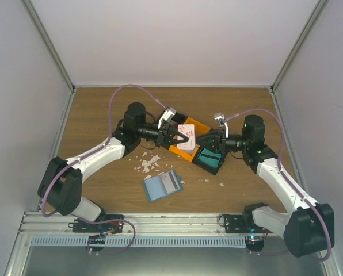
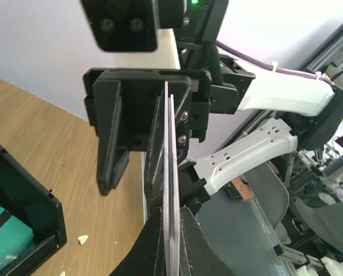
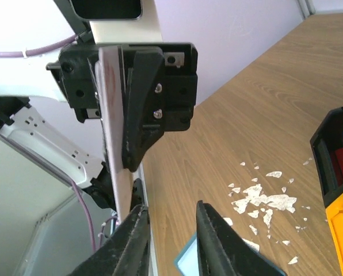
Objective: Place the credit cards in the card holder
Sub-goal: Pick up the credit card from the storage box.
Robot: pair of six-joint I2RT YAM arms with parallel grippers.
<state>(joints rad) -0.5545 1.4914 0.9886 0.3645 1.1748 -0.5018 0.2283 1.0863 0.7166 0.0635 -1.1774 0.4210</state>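
left pincer clenched hard on the credit cards. two thin white edges show side by side between my fingertips, standing on edge. from above, the face of one reads white with red print, and it's up in the air over the orange bin, off the table.

right pincer is nose to nose with the left one, jaws apart, bare wood showing through the gap and nothing in it. the free end of the cards sits beside the tip of one of its fingers, not in the gap. touching or not, i can't tell.

card holder lies flat and open on the table, closer to my bases than either pincer and well apart from the cards. it's dusty blue with a paler grey panel on one half. pocket or card there, i can't make out.

white scraps are scattered between the holder and my left arm. a teal block sits in a black bin, just below where the two pincers meet.
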